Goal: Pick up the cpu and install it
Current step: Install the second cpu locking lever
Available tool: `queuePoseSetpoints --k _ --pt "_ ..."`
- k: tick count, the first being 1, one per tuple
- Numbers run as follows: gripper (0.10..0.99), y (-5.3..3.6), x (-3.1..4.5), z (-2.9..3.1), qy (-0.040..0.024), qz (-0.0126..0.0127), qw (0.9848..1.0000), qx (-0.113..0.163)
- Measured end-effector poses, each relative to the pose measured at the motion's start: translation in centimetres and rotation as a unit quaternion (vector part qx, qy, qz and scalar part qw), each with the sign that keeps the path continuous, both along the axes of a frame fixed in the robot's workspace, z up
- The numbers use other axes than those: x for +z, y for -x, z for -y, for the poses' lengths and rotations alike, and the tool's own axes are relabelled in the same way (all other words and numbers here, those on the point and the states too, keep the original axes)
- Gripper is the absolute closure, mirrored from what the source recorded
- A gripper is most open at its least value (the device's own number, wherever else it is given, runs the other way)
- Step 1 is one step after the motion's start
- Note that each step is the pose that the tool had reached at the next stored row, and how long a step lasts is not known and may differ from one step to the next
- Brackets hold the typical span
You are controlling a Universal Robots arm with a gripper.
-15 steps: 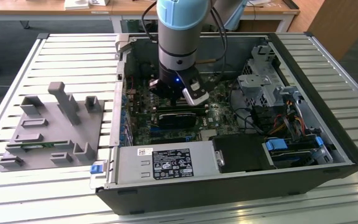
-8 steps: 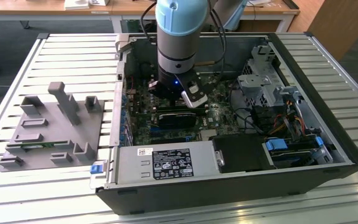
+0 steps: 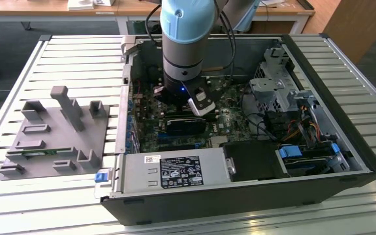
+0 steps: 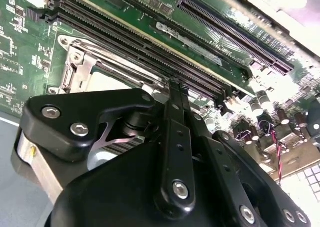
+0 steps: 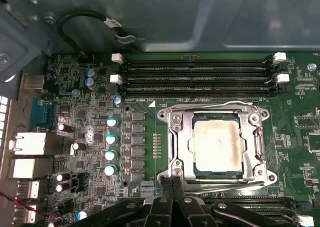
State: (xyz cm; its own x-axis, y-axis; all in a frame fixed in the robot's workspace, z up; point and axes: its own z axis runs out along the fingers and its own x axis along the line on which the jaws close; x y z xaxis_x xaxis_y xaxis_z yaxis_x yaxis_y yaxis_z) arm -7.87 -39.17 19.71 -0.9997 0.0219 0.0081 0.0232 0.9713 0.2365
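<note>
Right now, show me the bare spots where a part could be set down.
Free: the slatted white table behind the grey moulded fixture tray, and the slats on the exterior view's right of the open black computer case. Crowded: inside the case, around the black gripper and silver-topped cpu in its socket.

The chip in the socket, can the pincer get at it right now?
Probably yes. The chip lies bare inside its metal frame, nothing over it, and the pincer hangs at the frame's edge.

One cpu point(image 5: 216, 146), one socket frame point(image 5: 175, 132), memory slots point(image 5: 197, 77) on both sides.
</note>
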Motion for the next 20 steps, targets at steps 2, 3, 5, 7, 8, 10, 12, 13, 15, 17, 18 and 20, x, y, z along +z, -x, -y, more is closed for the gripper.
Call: queuePoseSetpoints --k 2,3,5,7,8,10,12,13,15,17,18,20 --pt "0.98 0.03 -0.07 0.02 -0.006 0.0 1.0 0.0" --pt "0.98 0.06 -0.13 0.02 -0.0082 0.0 1.0 0.0" --pt "0.98 0.11 -0.26 0.03 -0.0115 0.0 0.9999 0.0" --pt "0.98 0.16 -0.39 0.03 -0.0148 0.0 0.9999 0.0" --pt "0.98 0.19 -0.43 0.03 -0.0163 0.0 0.9999 0.0" --pt "0.98 0.31 -0.52 0.02 -0.0184 0.0001 0.9998 0.0" --pt "0.98 0.45 -0.57 0.03 -0.0193 -0.0001 0.9998 0.0" --pt "0.98 0.47 -0.57 0.04 -0.0197 -0.0001 0.9998 0.0" --pt "0.98 0.48 -0.57 0.06 -0.0206 0.0 0.9998 0.0" --pt "0.98 0.48 -0.49 0.08 -0.0217 0.0 0.9998 0.0" --pt "0.98 0.47 -0.41 0.06 -0.0227 0.0002 0.9997 0.0" --pt "0.98 0.47 -0.08 0.07 -0.0234 0.0001 0.9997 0.0"
